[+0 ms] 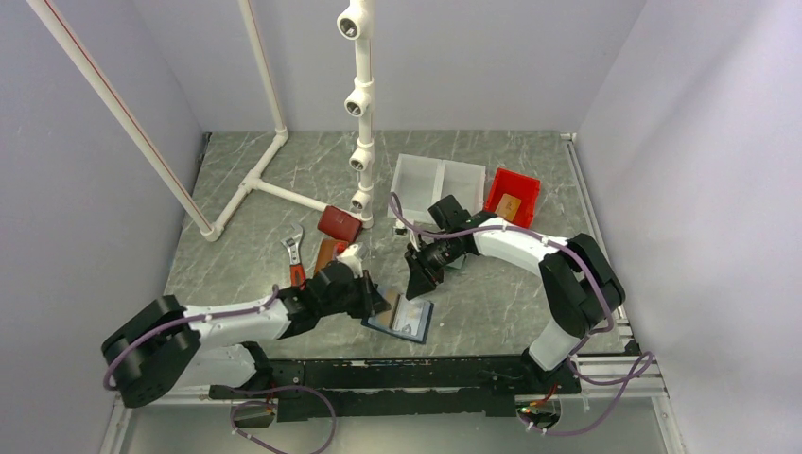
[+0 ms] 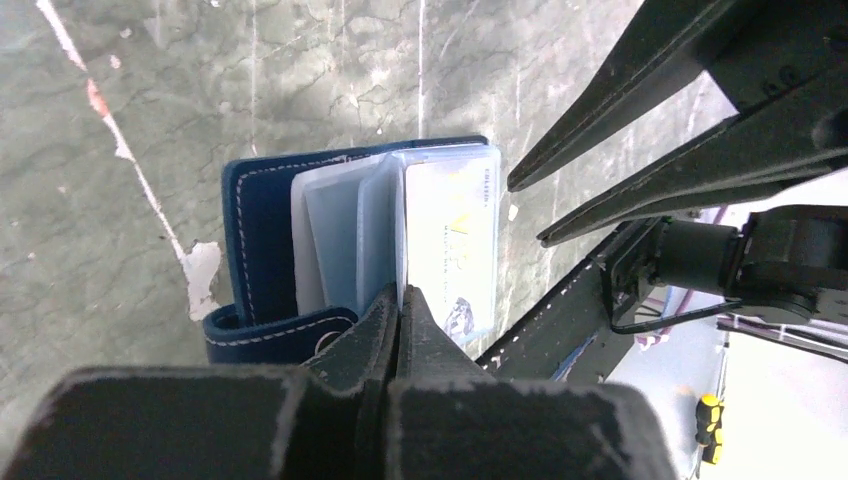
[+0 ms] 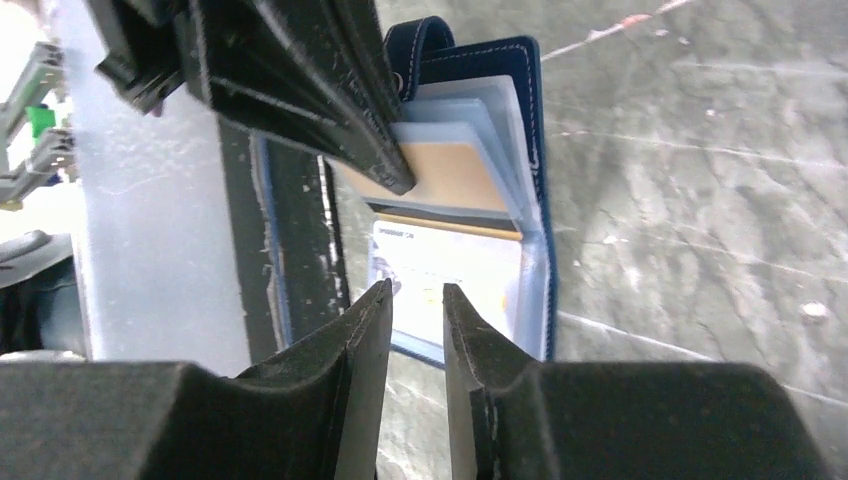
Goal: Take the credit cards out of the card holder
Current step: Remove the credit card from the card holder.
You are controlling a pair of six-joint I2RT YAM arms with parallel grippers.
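The card holder (image 1: 413, 322) lies open on the table near the front edge, navy outside (image 2: 256, 225) with clear blue sleeves inside. A pale card with a printed picture (image 2: 452, 240) sits in one sleeve, and an orange-tan card (image 3: 445, 172) in the sleeve beside it. The pale card also shows in the right wrist view (image 3: 455, 272). My left gripper (image 2: 401, 300) is shut on the edge of a clear sleeve of the holder. My right gripper (image 3: 416, 298) hovers just above the pale card's end. Its jaws stand a little apart with nothing between them.
A red bin (image 1: 523, 185) holding an orange-tan card (image 1: 509, 204) and a white tray (image 1: 438, 178) stand at the back right. A dark red wallet (image 1: 339, 223), a wrench (image 1: 294, 253) and a white pipe frame (image 1: 362, 104) lie to the left and behind. The black front rail (image 1: 426, 374) runs close to the holder.
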